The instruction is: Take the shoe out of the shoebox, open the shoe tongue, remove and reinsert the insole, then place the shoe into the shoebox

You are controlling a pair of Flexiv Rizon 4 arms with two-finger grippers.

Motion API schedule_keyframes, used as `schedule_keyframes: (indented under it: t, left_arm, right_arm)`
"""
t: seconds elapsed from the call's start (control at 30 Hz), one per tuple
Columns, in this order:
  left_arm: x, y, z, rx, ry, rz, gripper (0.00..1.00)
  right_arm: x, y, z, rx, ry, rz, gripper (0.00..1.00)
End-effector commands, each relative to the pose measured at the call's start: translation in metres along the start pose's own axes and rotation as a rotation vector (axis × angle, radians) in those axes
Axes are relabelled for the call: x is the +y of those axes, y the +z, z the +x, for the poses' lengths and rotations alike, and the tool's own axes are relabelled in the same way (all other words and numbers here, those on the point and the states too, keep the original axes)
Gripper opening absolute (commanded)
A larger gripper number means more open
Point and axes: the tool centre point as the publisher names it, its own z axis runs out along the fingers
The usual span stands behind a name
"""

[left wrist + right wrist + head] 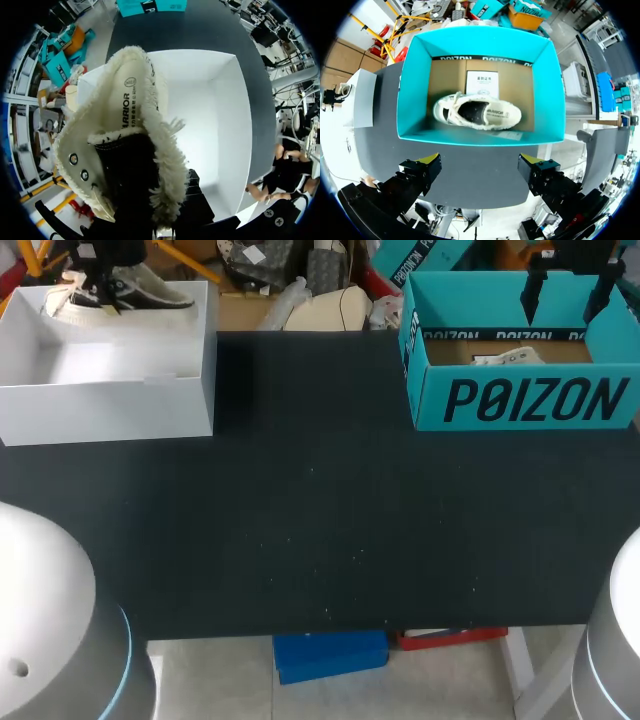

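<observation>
A cream shoe point(120, 290) with frayed edges and a black tongue hangs over the far edge of the white box point(110, 380), with my left gripper point(98, 282) shut on it. In the left wrist view the shoe point(125, 130) fills the space ahead of the gripper and hides the fingertips, and the white box point(220, 130) lies open below. A second cream shoe point(477, 112) sits upright inside the teal shoebox point(480, 137). My right gripper point(481, 165) hangs open above that box, empty. From the head view it shows over the shoebox point(530, 400).
A white card point(482, 82) lies on the shoebox floor beside the shoe. The black tabletop point(320, 520) stretches between the white box at the far left and the teal box at the far right.
</observation>
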Motion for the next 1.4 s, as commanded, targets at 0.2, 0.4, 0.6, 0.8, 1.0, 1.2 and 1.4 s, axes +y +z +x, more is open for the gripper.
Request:
schedule_keyframes:
  t: [0.2, 0.4, 0.6, 0.8, 1.0, 1.2, 1.4]
  left_arm:
    - [-0.065, -0.167, 0.122, -0.353, 0.014, 0.002, 0.0]
    - [-0.111, -0.195, 0.179, -0.412, 0.002, 0.069, 0.0]
    - [-0.149, -0.195, 0.227, -0.458, 0.035, 0.082, 0.0]
    - [-0.181, -0.172, 0.262, -0.463, 0.075, 0.094, 0.0]
    - [-0.212, -0.145, 0.279, -0.452, 0.109, 0.114, 0.0]
    - [-0.234, -0.112, 0.282, -0.435, 0.138, 0.135, 0.0]
    - [-0.25, -0.072, 0.278, -0.4, 0.14, 0.139, 0.0]
  right_arm:
    - [0.0, 0.0, 0.0, 0.001, 0.001, 0.0, 1.0]
    - [0.0, 0.0, 0.0, 0.001, 0.001, 0.0, 1.0]
    - [0.0, 0.0, 0.0, 0.001, 0.001, 0.0, 1.0]
    - [0.0, 0.0, 0.0, 0.001, 0.001, 0.0, 1.0]
    - [0.0, 0.0, 0.0, 0.001, 0.001, 0.0, 1.0]
    - [0.0, 0.0, 0.0, 0.001, 0.001, 0.0, 1.0]
    - [0.0, 0.0, 0.0, 0.001, 0.001, 0.0, 1.0]
